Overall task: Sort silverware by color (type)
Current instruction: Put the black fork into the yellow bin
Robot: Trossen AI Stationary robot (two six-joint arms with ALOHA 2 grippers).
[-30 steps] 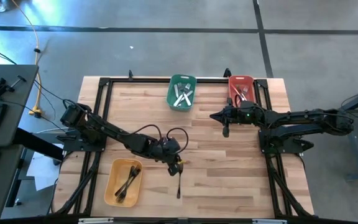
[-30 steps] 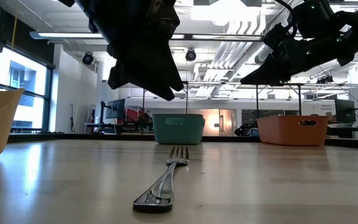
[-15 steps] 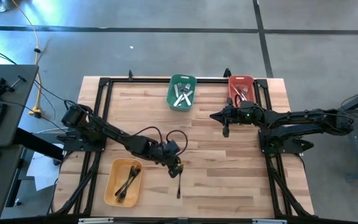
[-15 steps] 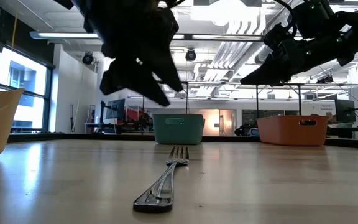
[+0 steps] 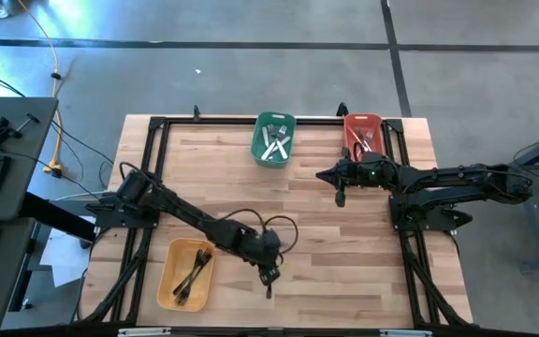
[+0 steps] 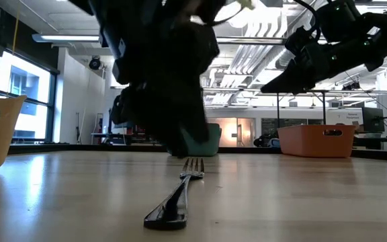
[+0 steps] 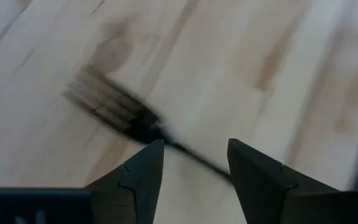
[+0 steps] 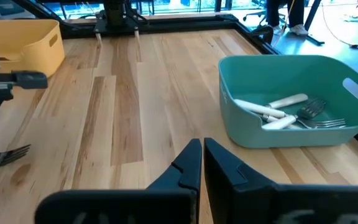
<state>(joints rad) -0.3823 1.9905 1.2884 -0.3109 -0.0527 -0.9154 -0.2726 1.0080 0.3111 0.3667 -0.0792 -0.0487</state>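
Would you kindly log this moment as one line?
left hand: open, over black fork | right hand: shut, waiting near red bin

Two dark, nearly black arms are seen, each built of slim jointed segments with bulkier housings at the joints. Black cables are looped loosely behind the left hand [image 5: 269, 273] along its wrist and forearm. A small green light is shown on the wrist housing just behind the right hand [image 5: 340, 197]. Each hand is formed of two dark fingers [image 7: 143, 177] with flat, angular, wedge-shaped faces and faceted edges; a matte finish is seen on the right hand's fingers [image 8: 182, 169], which are carried on a broad dark crossbar.
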